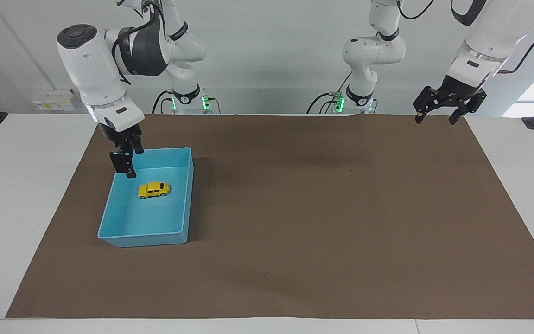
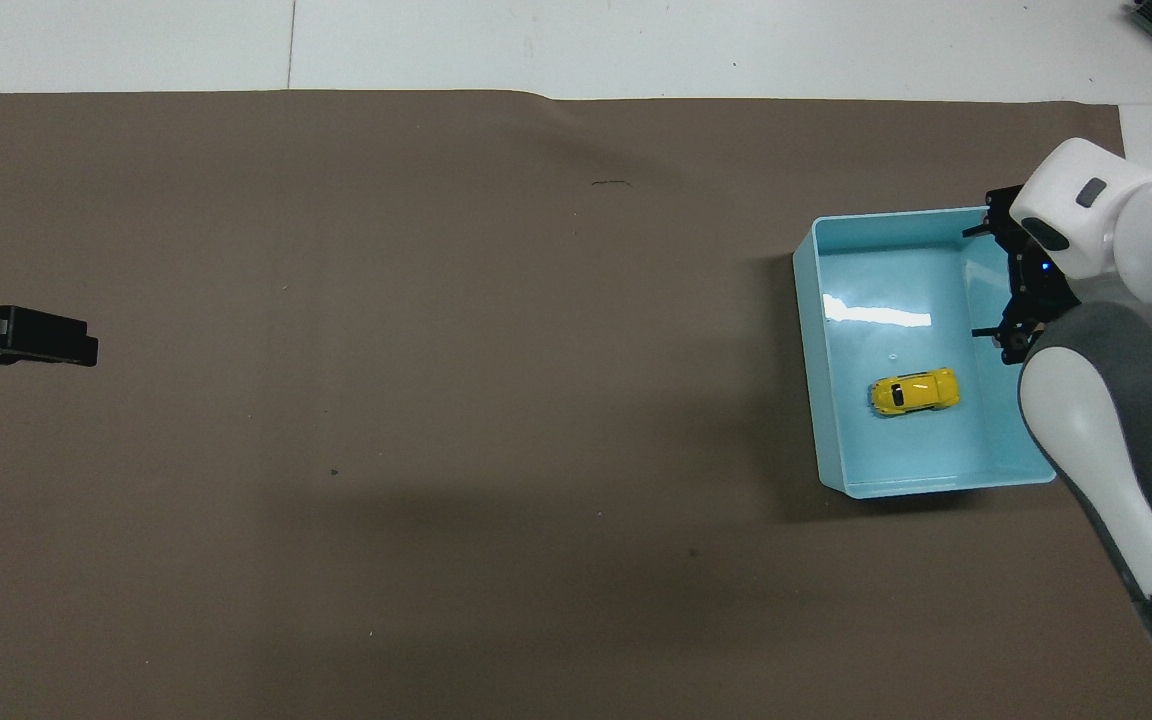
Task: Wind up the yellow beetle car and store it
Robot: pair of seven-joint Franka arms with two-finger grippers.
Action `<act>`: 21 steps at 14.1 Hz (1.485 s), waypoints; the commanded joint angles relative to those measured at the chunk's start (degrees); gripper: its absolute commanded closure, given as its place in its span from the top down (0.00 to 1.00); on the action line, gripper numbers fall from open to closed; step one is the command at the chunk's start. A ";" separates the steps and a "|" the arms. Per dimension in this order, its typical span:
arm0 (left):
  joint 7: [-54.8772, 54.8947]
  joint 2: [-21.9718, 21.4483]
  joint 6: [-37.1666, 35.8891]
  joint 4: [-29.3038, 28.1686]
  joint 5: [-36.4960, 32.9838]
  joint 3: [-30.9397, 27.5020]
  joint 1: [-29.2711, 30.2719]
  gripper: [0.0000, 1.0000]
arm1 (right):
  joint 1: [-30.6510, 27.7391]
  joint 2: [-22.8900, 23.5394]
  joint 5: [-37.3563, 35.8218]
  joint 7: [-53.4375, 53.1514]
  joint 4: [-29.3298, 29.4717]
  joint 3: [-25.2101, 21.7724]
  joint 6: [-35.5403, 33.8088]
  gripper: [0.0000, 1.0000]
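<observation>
The yellow beetle car (image 1: 154,189) stands on its wheels inside the blue tray (image 1: 146,240), in the half nearer the robots. It also shows in the overhead view (image 2: 914,391), in the tray (image 2: 808,350). My right gripper (image 1: 132,163) hangs open and empty above the tray's rim at the right arm's end, apart from the car; its spread fingers show from above (image 2: 991,283). My left gripper (image 1: 435,118) waits open and empty above the mat's side at the left arm's end, also seen from above (image 2: 26,337).
A brown mat (image 1: 318,208) covers most of the white table (image 1: 16,185). The tray sits on the mat toward the right arm's end.
</observation>
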State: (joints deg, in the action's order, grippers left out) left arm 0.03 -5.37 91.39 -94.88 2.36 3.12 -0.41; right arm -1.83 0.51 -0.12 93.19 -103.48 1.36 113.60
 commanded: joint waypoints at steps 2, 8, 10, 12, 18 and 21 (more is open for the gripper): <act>0.32 -0.43 -0.68 -0.22 0.90 0.13 0.49 1.00 | 0.95 -2.35 0.38 -5.80 0.12 -1.61 -1.01 1.00; 0.32 -0.43 -0.68 -0.22 0.90 0.04 0.49 1.00 | 2.35 -3.85 0.47 -13.53 0.30 -4.08 -2.42 1.00; 0.32 -0.43 -0.68 -0.22 0.90 0.13 0.49 1.00 | 2.45 -4.03 0.47 -18.90 0.82 -4.17 -3.90 1.00; 0.32 -0.43 -0.68 -0.22 0.90 0.04 0.49 1.00 | 2.45 -4.03 0.03 -25.22 2.58 -4.08 -5.93 1.00; 0.32 -0.43 -0.68 -0.22 0.90 0.04 0.49 1.00 | 2.53 -3.94 0.38 -49.86 5.57 -3.99 -11.47 1.00; 0.32 -0.43 -0.68 -0.22 0.90 0.04 0.49 1.00 | 2.53 -3.94 0.12 -52.40 5.66 -4.17 -13.49 1.00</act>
State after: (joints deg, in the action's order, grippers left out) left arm 0.03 -5.37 91.39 -94.88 2.36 3.12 -0.41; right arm 0.46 -3.47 -0.06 43.58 -98.61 -2.33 102.18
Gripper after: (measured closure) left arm 0.000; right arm 0.000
